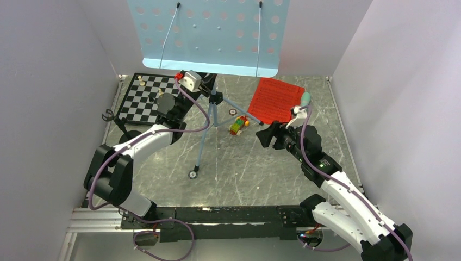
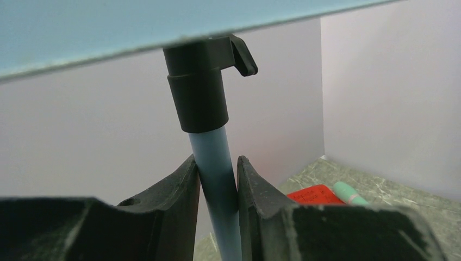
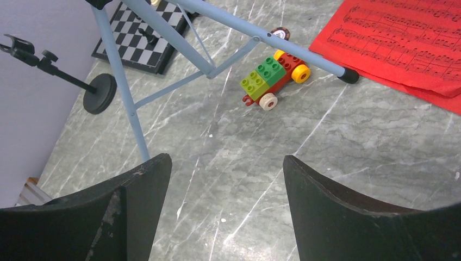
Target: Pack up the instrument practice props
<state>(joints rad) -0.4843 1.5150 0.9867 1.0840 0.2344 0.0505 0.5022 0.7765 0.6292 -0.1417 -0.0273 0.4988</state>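
The left arm (image 1: 144, 140) and the right arm (image 1: 350, 204) are built from white shells joined by black joints. A thin purple cable (image 1: 191, 103) is led along each arm. The fingers (image 3: 136, 206) of the right gripper (image 3: 225, 159) are made of matte black, curved plastic, slightly scuffed. A white block (image 1: 190, 80) is mounted on the left wrist.

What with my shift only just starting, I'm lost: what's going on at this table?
The left pincer is clamped on the pole of the light blue music stand, just below its black collar. The right pincer hangs open and empty above the table, near the block toy car. The red sheet-music pages and the mint-green microphone beside them lie at the far right; the black mic stand lies by the chessboard. None of these looks packed yet.
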